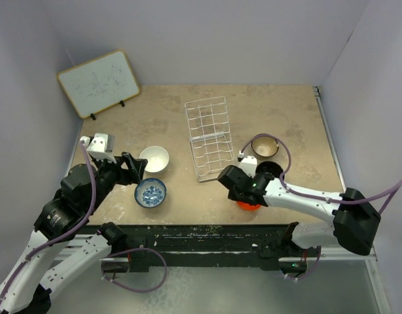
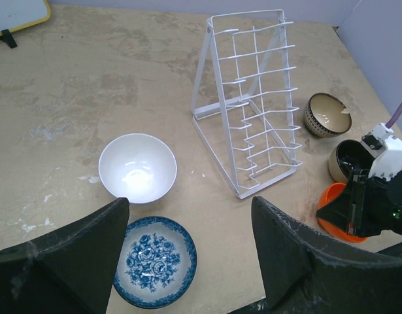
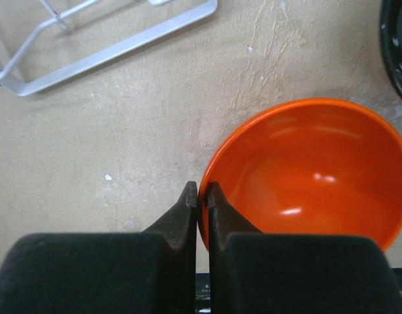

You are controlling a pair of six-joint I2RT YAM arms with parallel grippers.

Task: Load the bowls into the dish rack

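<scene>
The white wire dish rack (image 1: pixel 209 139) (image 2: pixel 202 72) stands mid-table with nothing in it. My right gripper (image 3: pixel 202 187) (image 1: pixel 245 196) is shut on the left rim of the orange-red bowl (image 3: pixel 312 170) (image 1: pixel 250 207), one finger inside and one outside, near the front edge. Behind it sit the black bowl (image 1: pixel 269 169) (image 2: pixel 348 157) and the brown-inside bowl (image 1: pixel 265 145) (image 2: pixel 326 112). My left gripper (image 2: pixel 191 209) (image 1: pixel 136 169) hangs open above the table, holding nothing, near the white bowl (image 1: pixel 154 157) (image 2: pixel 137 166) and the blue-and-white bowl (image 1: pixel 150 193) (image 2: pixel 155 261).
A wood-framed whiteboard (image 1: pixel 98 83) leans at the back left corner. Pale walls close in the table on three sides. The table's front edge runs just in front of the orange-red bowl and the blue-and-white bowl.
</scene>
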